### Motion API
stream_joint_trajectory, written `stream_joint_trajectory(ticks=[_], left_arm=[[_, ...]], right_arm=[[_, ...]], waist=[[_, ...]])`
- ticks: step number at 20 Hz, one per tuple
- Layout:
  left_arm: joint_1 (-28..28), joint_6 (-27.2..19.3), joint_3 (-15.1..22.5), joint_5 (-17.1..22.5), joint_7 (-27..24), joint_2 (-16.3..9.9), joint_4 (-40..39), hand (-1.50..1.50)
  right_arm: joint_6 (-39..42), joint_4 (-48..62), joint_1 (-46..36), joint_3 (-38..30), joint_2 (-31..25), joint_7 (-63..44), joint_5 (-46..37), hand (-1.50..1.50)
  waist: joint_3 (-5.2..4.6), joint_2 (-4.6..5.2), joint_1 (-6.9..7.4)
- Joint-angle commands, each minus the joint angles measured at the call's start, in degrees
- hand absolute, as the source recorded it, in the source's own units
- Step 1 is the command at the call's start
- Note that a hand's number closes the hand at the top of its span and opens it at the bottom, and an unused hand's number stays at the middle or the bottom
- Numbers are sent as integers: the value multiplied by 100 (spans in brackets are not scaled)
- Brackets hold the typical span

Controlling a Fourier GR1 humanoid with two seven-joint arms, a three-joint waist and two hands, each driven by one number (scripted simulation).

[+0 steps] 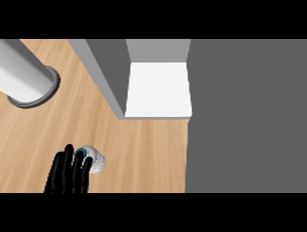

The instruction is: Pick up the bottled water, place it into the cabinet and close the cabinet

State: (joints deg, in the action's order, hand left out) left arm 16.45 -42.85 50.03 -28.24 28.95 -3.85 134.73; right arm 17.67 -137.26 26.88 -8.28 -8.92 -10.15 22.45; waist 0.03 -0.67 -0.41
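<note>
My left hand (69,170) comes in from the lower edge with its fingers straight and open, pointing up the wooden counter (42,131). The bottled water (95,159) lies on its side just to the right of my fingers, touching them, its blue cap end near my fingertips. Farther up and to the right stands the cabinet (157,86), open, its white inner floor showing. A grey cylinder (15,72) stands well apart at upper left.
</note>
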Motion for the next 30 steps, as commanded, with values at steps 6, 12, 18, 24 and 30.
stream_joint_trajectory(ticks=[6,12,18,24,30], left_arm=[[673,-213,-449,175,-282,-810,581,-150],[531,-253,-1255,1110,-759,-1024,-46,-150],[648,-93,-1488,1867,-1831,-1124,-945,-150],[599,442,-2203,2987,-2748,-1146,-1735,-150],[356,914,-3092,3715,-3293,-1074,-2561,-150]], right_arm=[[57,-1075,514,-255,2,-366,1046,-150],[300,-950,587,-516,-204,-236,1372,-150],[471,-954,918,-640,-100,59,1445,-150],[585,-868,1030,-785,-228,183,1602,-150],[583,-956,1181,-593,-66,317,1502,-150]], waist=[[-12,23,-11],[-21,43,-56],[-25,26,-90],[-28,38,-80],[-23,49,-50]])
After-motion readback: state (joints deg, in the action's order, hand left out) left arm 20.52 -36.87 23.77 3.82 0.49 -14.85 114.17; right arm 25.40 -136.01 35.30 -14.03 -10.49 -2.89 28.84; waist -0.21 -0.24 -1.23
